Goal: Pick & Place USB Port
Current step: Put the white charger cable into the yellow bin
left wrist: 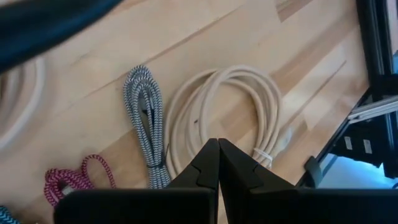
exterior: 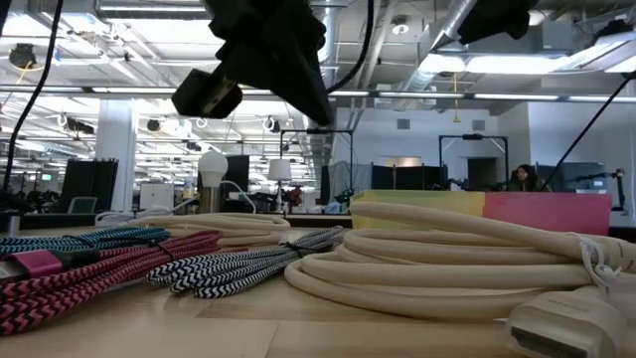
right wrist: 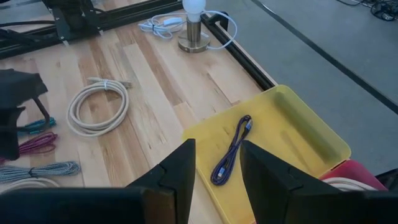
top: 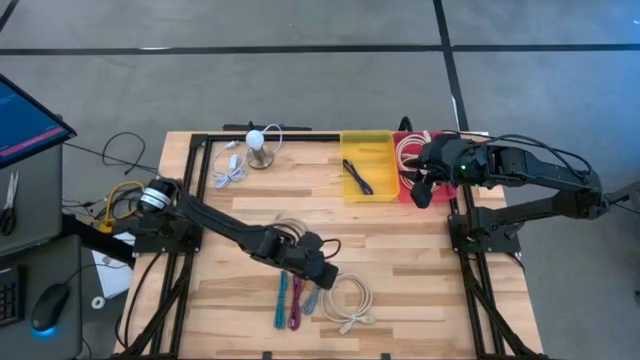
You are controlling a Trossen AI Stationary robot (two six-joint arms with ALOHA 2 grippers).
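Note:
Several coiled USB cables lie on the wooden table near its front edge: a teal one [top: 282, 300], a pink one [top: 297, 306], a black-and-white braided one [left wrist: 146, 115] and a cream coil [left wrist: 231, 109]. My left gripper [left wrist: 217, 152] hangs shut above the cream coil and the braided cable, clear of both [exterior: 298, 85]. My right gripper [right wrist: 217, 165] stands open and empty, high over the yellow bin [right wrist: 298, 134] at the far right. In that bin lies a dark blue cable [right wrist: 232, 149].
A red bin [top: 408, 185] holding a cream cable stands right of the yellow one. Another cream coil [top: 290, 228] lies partly under my left arm. A small bulb lamp [top: 258, 147] and a pale blue cable [top: 229, 171] sit at the far left. Black frame rails edge the table.

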